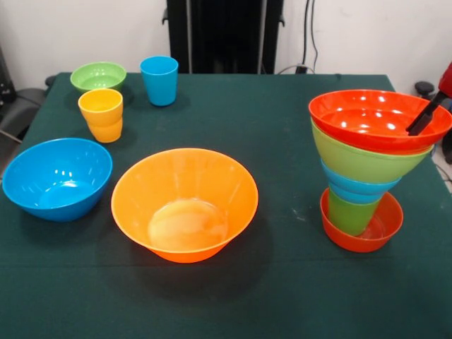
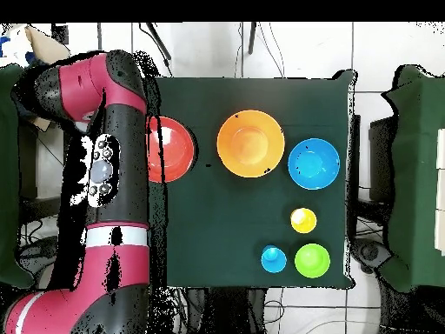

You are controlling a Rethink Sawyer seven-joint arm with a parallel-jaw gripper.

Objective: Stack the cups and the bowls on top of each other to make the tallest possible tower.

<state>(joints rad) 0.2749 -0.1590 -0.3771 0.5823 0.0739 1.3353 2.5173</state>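
Note:
The tower [image 1: 367,169] stands at the table's right in the front view: a red-orange bowl [image 1: 361,233] lowest, a green cup [image 1: 351,214] in it, then a blue bowl [image 1: 357,189], a green bowl [image 1: 364,159] and a red bowl [image 1: 374,116] on top. My gripper [image 1: 424,119] comes in from the right edge and reaches into the top red bowl at its rim. In the overhead view my arm [image 2: 109,165] covers the gripper and part of the red bowl [image 2: 171,150]. Loose on the table are a large orange bowl [image 1: 185,203], a blue bowl [image 1: 58,176], a yellow-orange cup [image 1: 102,113], a blue cup [image 1: 159,80] and a small green bowl [image 1: 98,76].
A dark green cloth [image 1: 282,296] covers the table. The black pedestal [image 1: 224,35] stands behind the far edge. In the overhead view the loose pieces lie right of the tower: orange bowl [image 2: 250,143], blue bowl [image 2: 314,163], yellow-orange cup [image 2: 303,220], blue cup [image 2: 274,258], green bowl [image 2: 312,259].

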